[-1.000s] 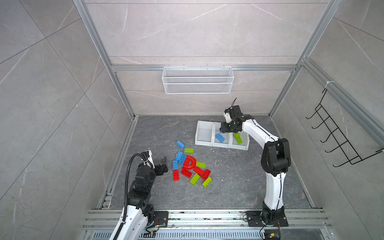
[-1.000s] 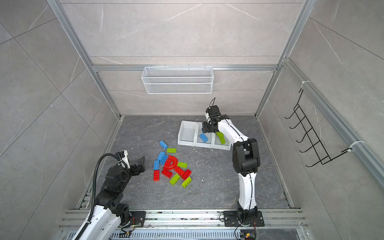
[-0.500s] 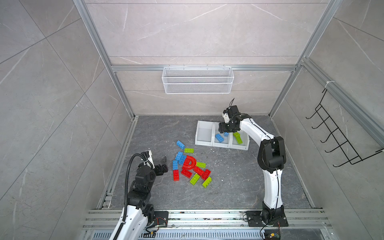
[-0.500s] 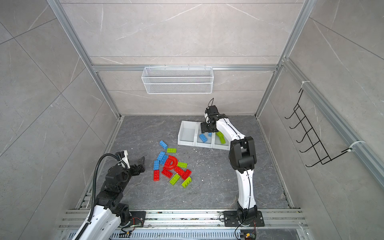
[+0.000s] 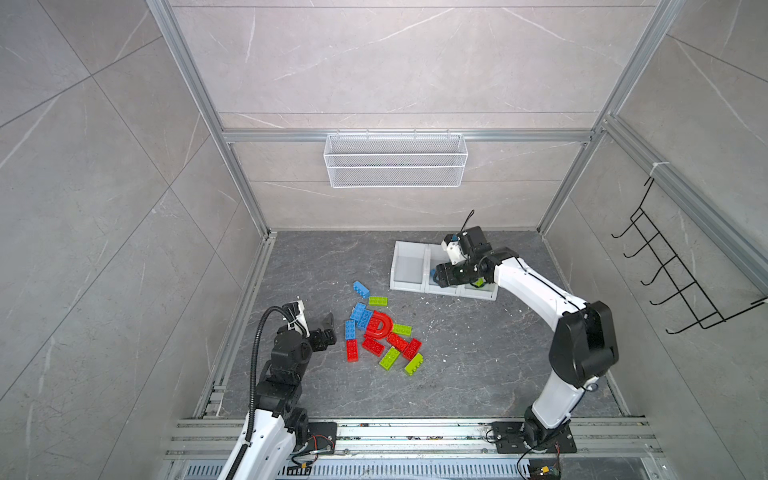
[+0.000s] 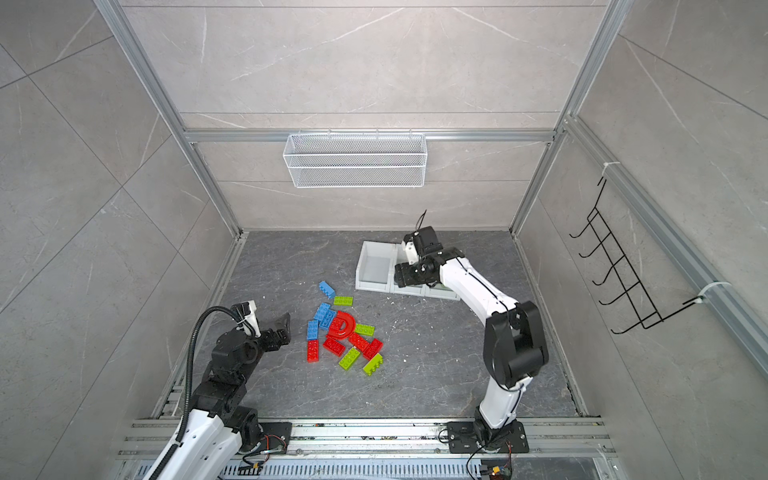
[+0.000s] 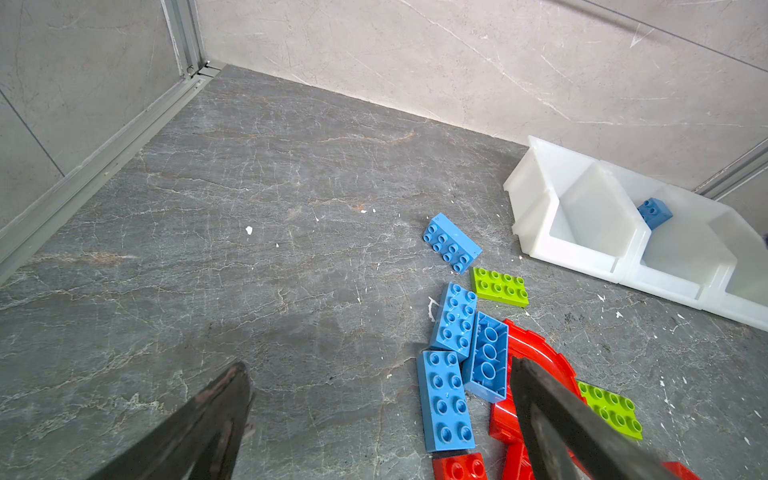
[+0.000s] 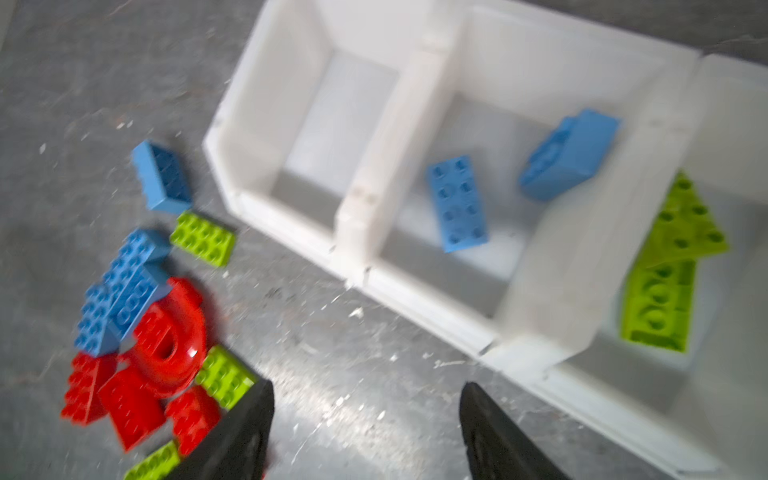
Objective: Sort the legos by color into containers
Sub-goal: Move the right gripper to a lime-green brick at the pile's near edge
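Left gripper point(image 5: 331, 328) hovers low beside the floor pile, jaws spread wide, holding nothing. The legos point(image 5: 380, 334) lie bunched: red, blue and lime pieces around a red arch piece point(image 5: 379, 326). A stray blue brick point(image 5: 361, 289) lies apart, toward the containers point(image 5: 409, 287). Right gripper point(image 8: 365, 399) hangs over the middle bin's front, jaws parted, empty. Middle bin holds two blue bricks point(image 8: 457, 203), the farther end bin holds lime bricks point(image 8: 673, 266), and the bin nearest the pile holds nothing. Judgement: drop-off finished. Next pick calls for reaching back; the stray blue brick looks easiest.
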`<state>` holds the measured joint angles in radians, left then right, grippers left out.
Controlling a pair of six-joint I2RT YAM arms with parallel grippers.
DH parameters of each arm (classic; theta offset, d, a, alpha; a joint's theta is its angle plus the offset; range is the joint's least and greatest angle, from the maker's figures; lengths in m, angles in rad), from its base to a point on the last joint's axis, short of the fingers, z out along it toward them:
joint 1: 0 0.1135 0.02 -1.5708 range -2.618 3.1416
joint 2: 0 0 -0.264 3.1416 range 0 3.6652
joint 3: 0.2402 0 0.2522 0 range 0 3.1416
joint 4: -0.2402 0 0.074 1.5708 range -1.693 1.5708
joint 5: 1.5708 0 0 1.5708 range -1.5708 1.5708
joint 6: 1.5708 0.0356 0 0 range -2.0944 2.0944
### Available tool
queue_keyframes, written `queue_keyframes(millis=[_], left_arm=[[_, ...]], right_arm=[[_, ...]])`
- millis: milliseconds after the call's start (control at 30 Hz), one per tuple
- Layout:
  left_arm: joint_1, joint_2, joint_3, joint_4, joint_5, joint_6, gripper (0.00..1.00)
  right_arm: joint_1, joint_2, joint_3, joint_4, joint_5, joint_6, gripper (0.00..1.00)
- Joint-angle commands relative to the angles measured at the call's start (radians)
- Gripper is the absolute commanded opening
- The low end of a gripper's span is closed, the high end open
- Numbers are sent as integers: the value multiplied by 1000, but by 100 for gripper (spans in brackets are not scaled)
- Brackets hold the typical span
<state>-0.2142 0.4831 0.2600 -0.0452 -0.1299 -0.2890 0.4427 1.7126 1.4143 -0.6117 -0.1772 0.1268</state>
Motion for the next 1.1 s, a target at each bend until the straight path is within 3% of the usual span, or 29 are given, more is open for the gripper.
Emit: queue_keyframes(millis=[0,167,533,667,1067], left_arm=[[1,-7,4,13,-13,-13,100],[2,-41,-6,3,-27,-17,100],[3,-30,-4,8,-19,-16,100],[2,-18,0,11,-11,-13,100],[2,-23,-2,14,-1,-9,100]], right_arm=[[110,-93,-121,33,-34,13,73],[212,-109,-182,33,-2,39,73],[271,75,-85,-5,6,-29,72],[285,98,-92,-36,37,6,72],[442,-29,-274,-88,94,126,74]])
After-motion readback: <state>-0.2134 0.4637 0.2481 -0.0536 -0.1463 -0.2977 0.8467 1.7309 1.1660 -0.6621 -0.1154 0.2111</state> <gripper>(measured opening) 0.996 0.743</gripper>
